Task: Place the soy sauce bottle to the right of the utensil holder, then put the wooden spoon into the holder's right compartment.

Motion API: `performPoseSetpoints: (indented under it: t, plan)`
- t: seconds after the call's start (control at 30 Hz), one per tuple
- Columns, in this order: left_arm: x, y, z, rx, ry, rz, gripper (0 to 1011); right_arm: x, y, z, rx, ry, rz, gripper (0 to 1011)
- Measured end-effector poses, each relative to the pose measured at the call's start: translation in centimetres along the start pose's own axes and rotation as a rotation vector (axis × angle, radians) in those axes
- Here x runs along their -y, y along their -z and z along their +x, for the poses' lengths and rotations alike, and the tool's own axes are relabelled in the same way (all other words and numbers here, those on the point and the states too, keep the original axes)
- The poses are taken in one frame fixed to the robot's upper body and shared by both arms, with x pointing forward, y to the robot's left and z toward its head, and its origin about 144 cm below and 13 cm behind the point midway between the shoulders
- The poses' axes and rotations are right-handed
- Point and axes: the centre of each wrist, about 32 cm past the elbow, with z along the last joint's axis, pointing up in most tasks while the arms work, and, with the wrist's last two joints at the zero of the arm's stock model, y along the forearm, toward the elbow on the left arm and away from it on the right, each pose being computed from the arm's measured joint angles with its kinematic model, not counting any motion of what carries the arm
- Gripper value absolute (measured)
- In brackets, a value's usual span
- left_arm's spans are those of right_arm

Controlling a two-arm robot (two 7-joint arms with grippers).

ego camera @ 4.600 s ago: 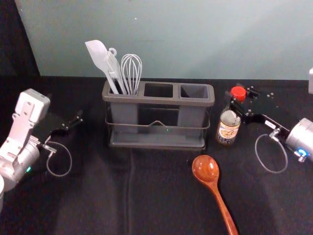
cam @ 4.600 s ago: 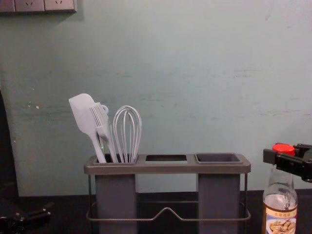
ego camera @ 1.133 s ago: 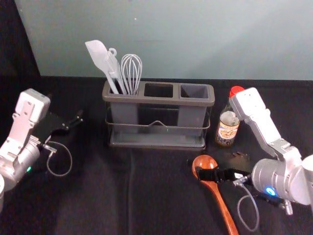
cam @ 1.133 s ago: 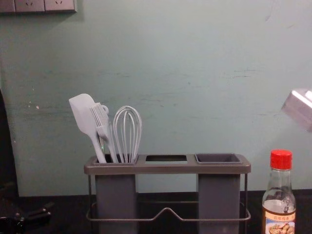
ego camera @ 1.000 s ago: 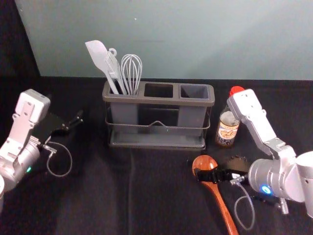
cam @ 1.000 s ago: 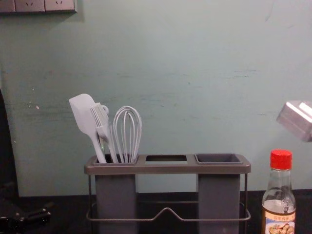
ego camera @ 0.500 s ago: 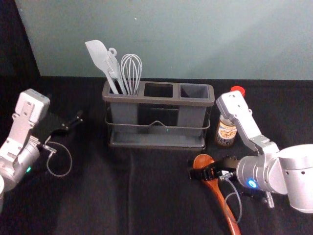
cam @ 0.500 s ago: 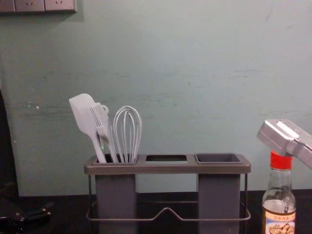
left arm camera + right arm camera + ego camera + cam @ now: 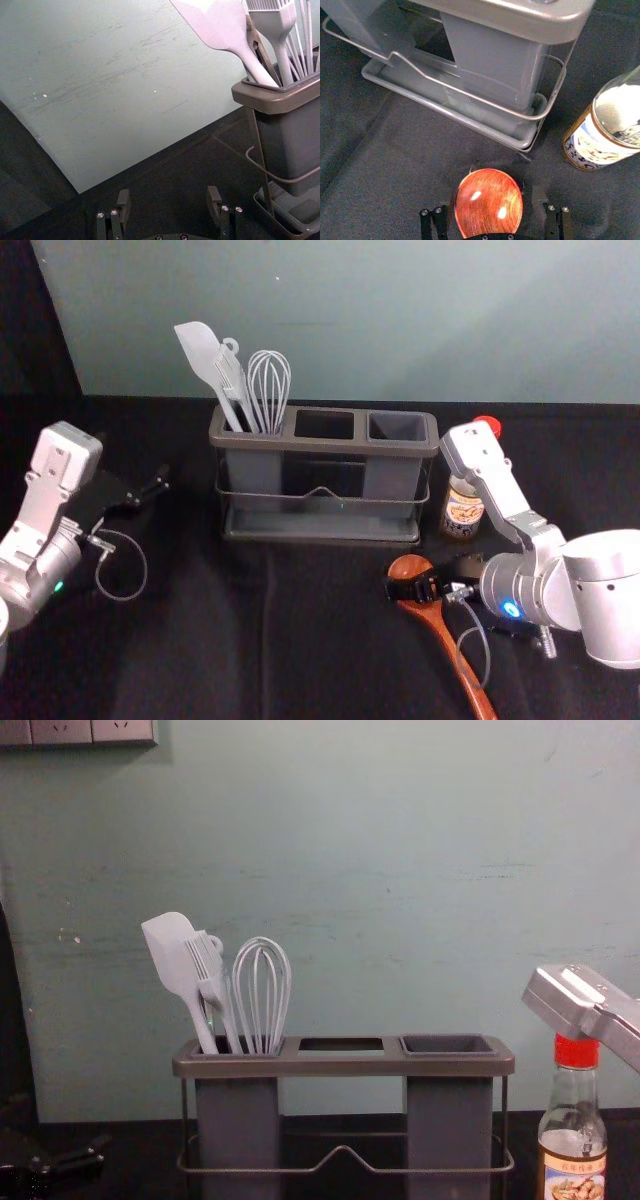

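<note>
Right of the utensil holder (image 9: 325,448): soy sauce bottle (image 9: 462,512), upright, that placement apparently done
Wooden spoon (image 9: 438,626): lying on the counter (image 9: 200,650), bowl (image 9: 411,565) toward the holder
Right claw (image 9: 492,201): low, fingers wide astride the bowl, probably so the handle (image 9: 469,678) can enter the right compartment (image 9: 398,427) first
Right arm (image 9: 492,475): leaning close by the bottle, which a lift might knock
Left claw (image 9: 169,201): parked at the left, spread wide
Spatula (image 9: 207,358), whisk (image 9: 269,385): holder's left end, likely no hindrance
</note>
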Motion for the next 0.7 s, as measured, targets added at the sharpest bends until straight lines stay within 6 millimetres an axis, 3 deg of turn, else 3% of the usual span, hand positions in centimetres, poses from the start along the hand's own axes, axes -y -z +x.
performPoseSetpoints:
  t: [0.7]
  plan:
    - [0.00,0.00,0.00,0.000,0.000,0.000,1005,-0.90,0.19,-0.05,0.020,-0.005,-0.007,1004]
